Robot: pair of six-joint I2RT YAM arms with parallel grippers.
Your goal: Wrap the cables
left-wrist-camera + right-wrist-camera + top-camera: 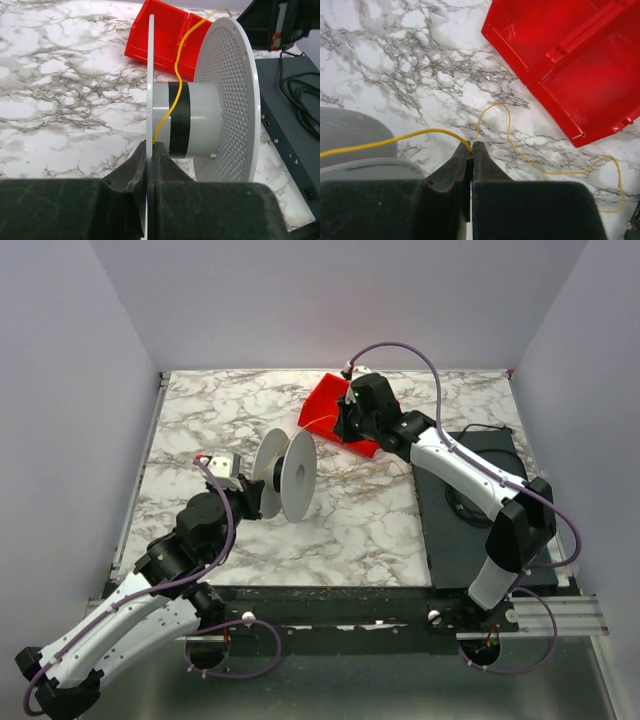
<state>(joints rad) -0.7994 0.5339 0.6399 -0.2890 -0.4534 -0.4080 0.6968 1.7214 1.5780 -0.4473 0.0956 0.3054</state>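
No text, label, brand, number or sign can be read on anything in these three views.

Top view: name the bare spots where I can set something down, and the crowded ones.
Bare marble table: far-left corner behind the spool; near strip between spool and black pad. Crowded: between spool and red bin, where the yellow cable trails from the right tool.
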